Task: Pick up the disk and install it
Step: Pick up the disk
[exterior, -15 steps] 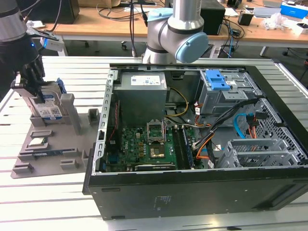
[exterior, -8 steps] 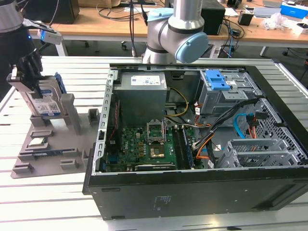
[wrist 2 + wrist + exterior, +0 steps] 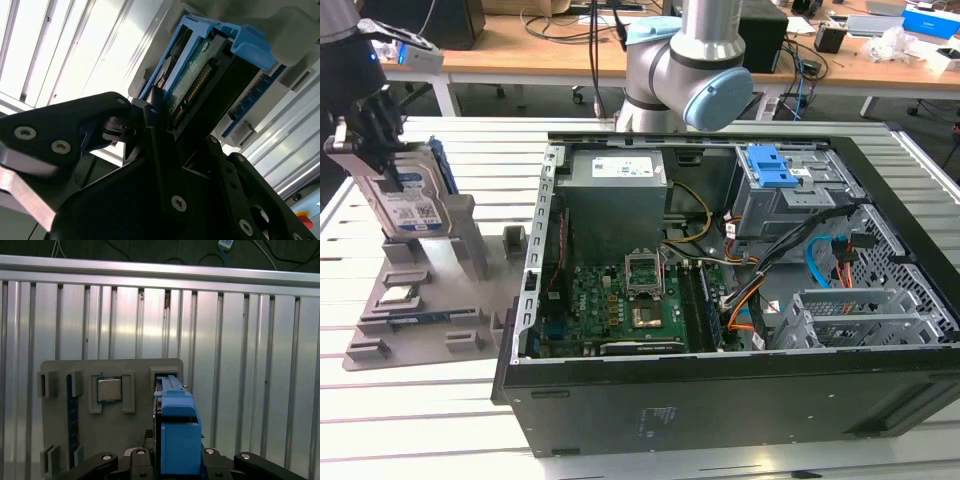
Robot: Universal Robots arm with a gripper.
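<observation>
Over at the exterior view's left, the gripper is clamped on the disk, which stands upright on its edge at the far end of the grey holder tray. I cannot tell if its lower edge still sits in the tray's slot. The disk's face carries a white label with a blue band and a barcode. In the second wrist view a black finger presses against the blue carrier frame beside the row of connector pins. A square silver processor chip lies in the tray nearer me. To the exterior view's right, the open computer case lies on the slatted tabletop, and its grey drive cage has a blue latch.
</observation>
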